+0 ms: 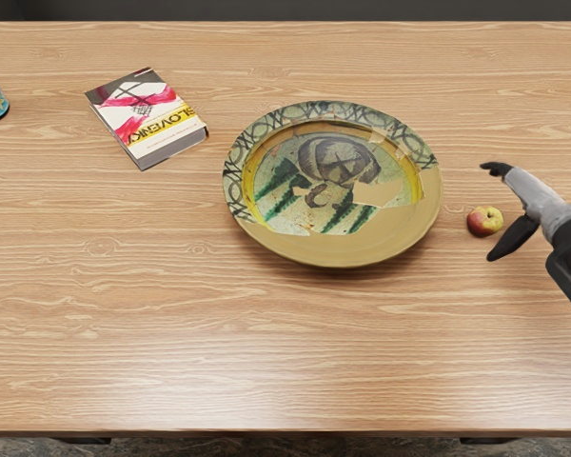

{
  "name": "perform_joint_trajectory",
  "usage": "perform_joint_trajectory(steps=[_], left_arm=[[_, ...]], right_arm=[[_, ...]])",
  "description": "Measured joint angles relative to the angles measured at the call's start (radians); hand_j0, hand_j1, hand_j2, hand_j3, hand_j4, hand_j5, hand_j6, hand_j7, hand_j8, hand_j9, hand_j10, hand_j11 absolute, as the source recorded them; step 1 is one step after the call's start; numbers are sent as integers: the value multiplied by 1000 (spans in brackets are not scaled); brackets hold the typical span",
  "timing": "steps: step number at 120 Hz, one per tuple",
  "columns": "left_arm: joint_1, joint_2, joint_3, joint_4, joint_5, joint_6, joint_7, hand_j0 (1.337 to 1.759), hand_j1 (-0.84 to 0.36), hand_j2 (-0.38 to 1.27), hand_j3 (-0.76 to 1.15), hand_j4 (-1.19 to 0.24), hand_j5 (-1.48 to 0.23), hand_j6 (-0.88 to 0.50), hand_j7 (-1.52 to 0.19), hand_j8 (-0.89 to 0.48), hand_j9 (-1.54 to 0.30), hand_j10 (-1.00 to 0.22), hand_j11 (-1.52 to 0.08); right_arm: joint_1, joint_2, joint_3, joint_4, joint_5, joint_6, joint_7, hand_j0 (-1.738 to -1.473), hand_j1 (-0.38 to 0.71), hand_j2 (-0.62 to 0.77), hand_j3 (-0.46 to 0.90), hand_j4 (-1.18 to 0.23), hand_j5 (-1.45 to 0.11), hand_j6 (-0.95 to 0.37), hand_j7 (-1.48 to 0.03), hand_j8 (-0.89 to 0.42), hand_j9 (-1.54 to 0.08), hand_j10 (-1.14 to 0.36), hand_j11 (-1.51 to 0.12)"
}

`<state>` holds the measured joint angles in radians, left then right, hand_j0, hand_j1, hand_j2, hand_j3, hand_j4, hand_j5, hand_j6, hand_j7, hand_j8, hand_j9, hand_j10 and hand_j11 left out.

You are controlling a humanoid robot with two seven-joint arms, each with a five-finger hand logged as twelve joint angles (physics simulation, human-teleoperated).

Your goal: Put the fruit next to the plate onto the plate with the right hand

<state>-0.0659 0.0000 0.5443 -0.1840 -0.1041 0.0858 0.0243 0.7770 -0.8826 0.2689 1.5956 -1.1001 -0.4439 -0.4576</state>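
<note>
Bench (266, 362) holds a small apple (484, 221), I reckon light, firm, roll-prone; my right robot hand (531, 202), spread open, should pinch its sides.

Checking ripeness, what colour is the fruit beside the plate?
The fruit is red and yellow, head view.

Room on the right side of the plate (362, 251)
The right hand (525, 202), fingers spread, sits just right of the apple (484, 221), a small gap between them. A short strip of table (266, 343) separates apple and plate, whose raised rim stands in the way. The book (147, 117) lies well apart, to the left.
</note>
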Motion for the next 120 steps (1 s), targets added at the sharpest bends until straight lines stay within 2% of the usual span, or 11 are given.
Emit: perform_joint_trajectory(steps=[11, 27, 99, 120], left_arm=[[0, 0, 0, 0, 0, 0, 0, 1658, 73, 46, 0, -230, -299, -230, -299, -230, -299, -230, -299], [0, 0, 0, 0, 0, 0, 0, 1658, 73, 46, 0, -230, -299, -230, -299, -230, -299, -230, -299], [0, 0, 0, 0, 0, 0, 0, 1658, 73, 46, 0, -230, -299, -230, -299, -230, -299, -230, -299], [-1, 0, 0, 0, 0, 0, 0, 1658, 73, 46, 0, -230, -299, -230, -299, -230, -299, -230, -299]], right_arm=[[-2, 28, 0, -2, -15, -11, -34, -1658, -113, -35, 0, -206, -261, -209, -260, -207, -261, -206, -261], [-4, 43, 0, -4, -23, -16, -52, -1658, -28, -49, 0, -277, -353, -279, -352, -278, -353, -276, -353], [4, 117, 1, -114, -1, -6, -63, -1658, 107, -71, 0, -387, -498, -388, -497, -386, -498, -386, -498], [5, 122, 2, -123, 0, 5, -68, -1658, 157, -71, 0, -466, -528, -448, -560, -348, -556, -404, -562]])
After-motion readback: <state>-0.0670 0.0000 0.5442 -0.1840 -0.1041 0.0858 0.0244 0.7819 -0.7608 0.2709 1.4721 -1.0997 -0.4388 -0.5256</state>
